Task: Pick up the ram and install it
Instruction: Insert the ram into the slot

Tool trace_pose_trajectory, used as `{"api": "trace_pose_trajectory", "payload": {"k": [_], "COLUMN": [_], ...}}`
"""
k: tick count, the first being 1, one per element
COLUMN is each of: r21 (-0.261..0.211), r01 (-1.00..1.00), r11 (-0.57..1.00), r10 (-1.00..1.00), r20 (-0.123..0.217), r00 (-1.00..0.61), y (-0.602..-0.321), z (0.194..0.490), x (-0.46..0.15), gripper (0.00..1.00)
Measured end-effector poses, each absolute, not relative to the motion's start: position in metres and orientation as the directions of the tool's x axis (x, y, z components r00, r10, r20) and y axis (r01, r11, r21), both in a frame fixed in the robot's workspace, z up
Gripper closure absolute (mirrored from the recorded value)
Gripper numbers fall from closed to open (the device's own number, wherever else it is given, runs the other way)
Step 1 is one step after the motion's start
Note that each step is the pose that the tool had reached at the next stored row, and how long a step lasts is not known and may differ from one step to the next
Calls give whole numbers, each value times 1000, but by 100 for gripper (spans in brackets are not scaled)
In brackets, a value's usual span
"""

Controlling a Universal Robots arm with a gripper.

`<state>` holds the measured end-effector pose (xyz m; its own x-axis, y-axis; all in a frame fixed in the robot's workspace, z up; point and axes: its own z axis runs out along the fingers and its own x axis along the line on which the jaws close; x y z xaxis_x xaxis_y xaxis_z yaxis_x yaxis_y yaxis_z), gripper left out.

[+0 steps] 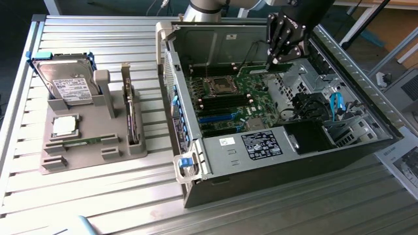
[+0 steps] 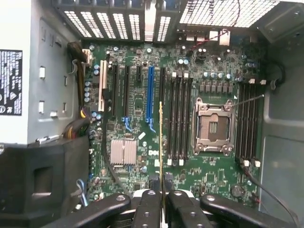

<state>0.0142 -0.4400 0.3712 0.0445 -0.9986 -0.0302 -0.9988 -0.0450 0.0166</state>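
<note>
The gripper point(image 1: 275, 62) is seen in the upper right of the exterior view, lowered into the open computer case point(image 1: 196, 161). Its fingers are closed on the ram point(image 1: 261, 70), which is held as a thin green stick above the motherboard point(image 1: 228, 105), apart from it.

In the wrist view the gripper point(image 2: 161, 190) is shown with dark fingers point(image 2: 148, 209) pressed against both faces of the ram point(image 2: 161, 137), which is seen edge-on as a narrow gold line. A bank of black memory slots point(image 2: 179, 118) lies just beside that line, with the empty processor socket point(image 2: 213, 127) beyond them and a second bank point(image 2: 249, 121) past the socket. A blue slot point(image 2: 150, 95) and a silver heat sink point(image 2: 123, 152) are also made out there.

Around the board, the labelled power supply point(image 1: 261, 144) and blue cables point(image 1: 336, 105) are seen in the exterior view. At that view's left, well apart from the case, a grey holder point(image 1: 85, 152) is set on the slatted table point(image 1: 98, 196), carrying a hard drive point(image 1: 65, 83), a square silver processor chip point(image 1: 65, 126) and an upright expansion card point(image 1: 132, 115).
</note>
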Motion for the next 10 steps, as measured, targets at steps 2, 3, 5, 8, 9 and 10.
{"api": "trace_pose_trajectory", "payload": {"k": [2, 3, 5, 8, 9, 10], "r21": [17, 17, 17, 17, 17, 17], "r01": [-999, -999, -999, -999, -999, -999], "r11": [-45, -45, -45, -45, -45, -45], "r10": [-999, -999, -999, -999, -999, -999], "r20": [-30, -30, -30, -30, -30, -30], "r00": [44, 44, 44, 44, 44, 45], "y": [-438, -437, -436, -435, -435, -435], "z": [364, 363, 357, 350, 348, 346], "x": [8, 6, 0, -3, -4, -5], "gripper": [87, 87, 87, 87, 87, 87]}}
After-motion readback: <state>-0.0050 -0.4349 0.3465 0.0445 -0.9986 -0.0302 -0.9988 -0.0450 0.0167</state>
